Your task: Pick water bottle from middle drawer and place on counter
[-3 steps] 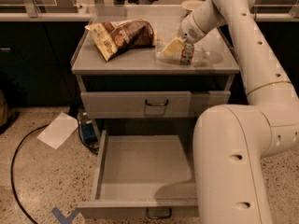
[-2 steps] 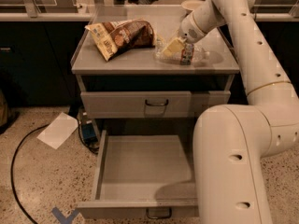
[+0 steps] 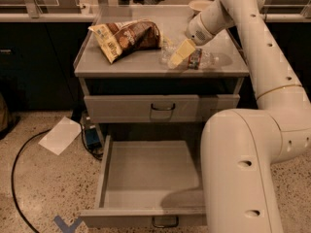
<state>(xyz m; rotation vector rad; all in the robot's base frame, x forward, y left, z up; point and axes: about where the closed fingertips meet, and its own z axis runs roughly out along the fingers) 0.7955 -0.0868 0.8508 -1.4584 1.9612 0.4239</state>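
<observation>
The water bottle (image 3: 196, 58) lies on its side on the grey counter (image 3: 121, 63), toward the right front, its red-and-white label showing. My gripper (image 3: 178, 57) is down at the bottle, crossing over its left part, with the wrist angled up to the right. The middle drawer (image 3: 146, 176) is pulled fully out below and its tray is bare, with the small dark handle (image 3: 165, 222) on its front. My white arm covers the drawer's right side.
A brown-and-cream snack bag (image 3: 127, 37) lies on the counter's left half. A closed drawer (image 3: 163, 108) sits above the open one. A white paper sheet (image 3: 60, 135), a black cable (image 3: 14, 178) and a blue tape mark (image 3: 65, 224) are on the floor at the left.
</observation>
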